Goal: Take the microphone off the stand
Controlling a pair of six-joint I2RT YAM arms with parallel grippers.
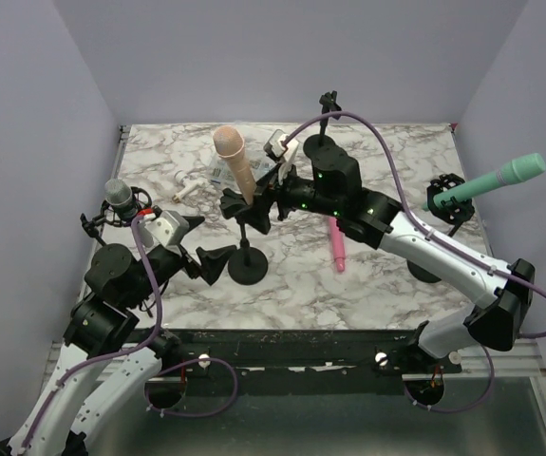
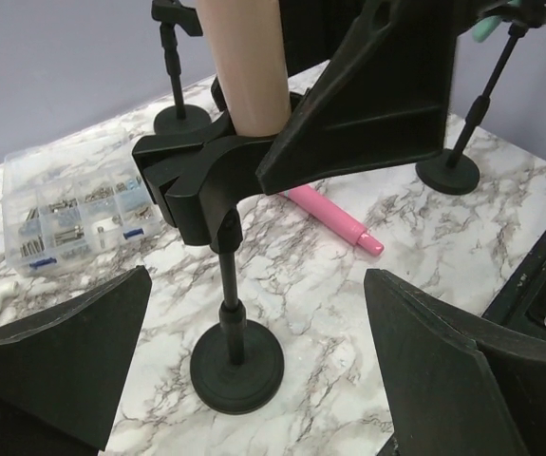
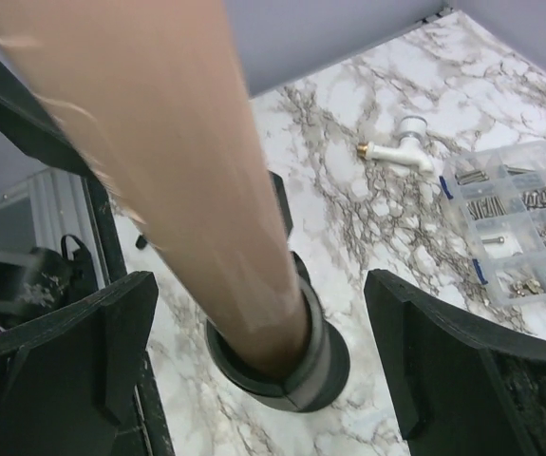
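Note:
A peach microphone (image 1: 234,158) stands tilted in the clip of a black stand (image 1: 247,267) at the table's middle. My right gripper (image 1: 254,203) is open, with one finger on each side of the microphone's handle just above the clip; I see no contact. In the right wrist view the handle (image 3: 178,161) runs down into the clip ring (image 3: 303,369) between the fingers (image 3: 73,351). My left gripper (image 1: 206,244) is open and empty, just left of the stand. In the left wrist view the stand's pole (image 2: 231,285) and base (image 2: 237,367) lie ahead between its fingers (image 2: 54,351).
A pink microphone (image 1: 336,245) lies on the table right of the stand. A teal microphone (image 1: 486,185) sits on a stand at the right and a grey one (image 1: 119,195) at the left. An empty stand (image 1: 326,114), a clear parts box (image 2: 68,209) and a white fitting (image 3: 396,152) are at the back.

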